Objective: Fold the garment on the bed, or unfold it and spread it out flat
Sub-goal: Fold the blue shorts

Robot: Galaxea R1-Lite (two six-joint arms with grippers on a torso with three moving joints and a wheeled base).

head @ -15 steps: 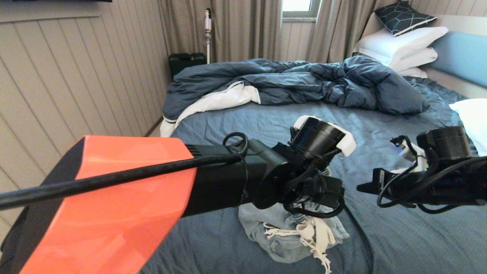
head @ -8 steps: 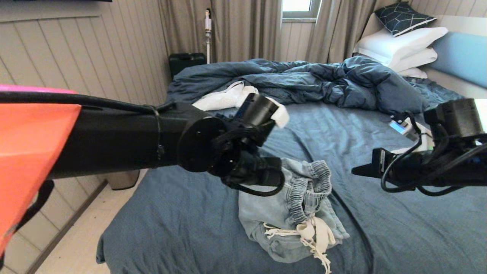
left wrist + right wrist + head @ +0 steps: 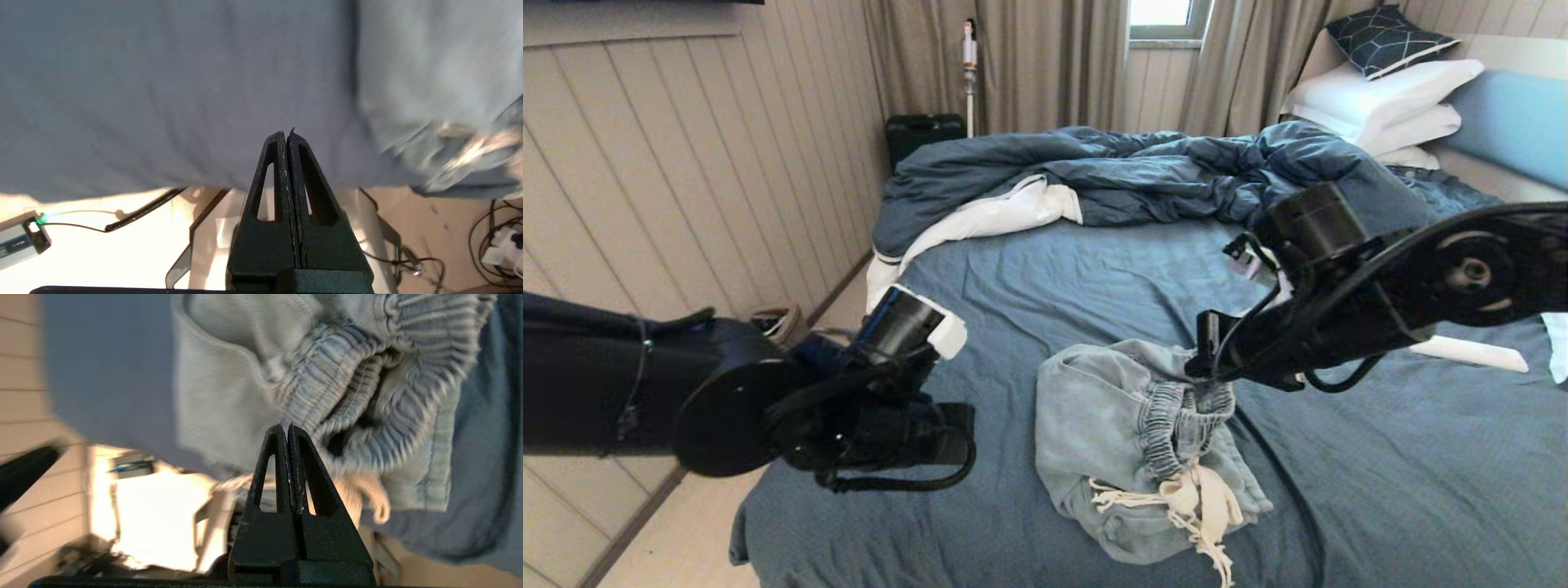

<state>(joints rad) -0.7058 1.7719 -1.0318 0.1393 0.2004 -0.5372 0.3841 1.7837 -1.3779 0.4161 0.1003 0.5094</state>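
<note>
— Far left?
— Panelled wall (image 3: 686, 163), then a strip of pale floor (image 3: 678, 531) along the bed's near-left corner.

— Left arm?
— Low over that corner, left gripper (image 3: 960, 425) pointing toward the garment but apart from it. Fingers pressed together, tips touching, nothing between them in the left wrist view (image 3: 287, 136). Only dark sheet beyond the tips there, with the pale shorts (image 3: 429, 81) off to one side.

— Middle of the bed?
— The garment (image 3: 1094, 425): pale washed-blue shorts, bunched in a heap on the near part of the bed (image 3: 1029, 269), roughly centred. Gathered waistband (image 3: 1176, 416) rucked up across the top of the heap; thick white frayed drawstring (image 3: 1196, 502) spilling over the near edge. Not spread flat, not folded neatly.

— Behind it?
— Rumpled dark blue duvet (image 3: 1176, 175) with white lining showing, piled across the far half of the bed.

— Right arm?
— Reaching in from the right, right gripper (image 3: 1205, 347) at the far edge of the waistband. Fingers closed flat against each other in the right wrist view (image 3: 288, 430), gripping nothing, tips just in front of the ribbed elastic (image 3: 367, 375). Touching the cloth or hanging just above it: cannot tell.

— Far right?
— White pillows (image 3: 1380, 98) stacked against the light blue headboard (image 3: 1511, 122), a dark patterned cushion (image 3: 1388, 37) on top.
</note>
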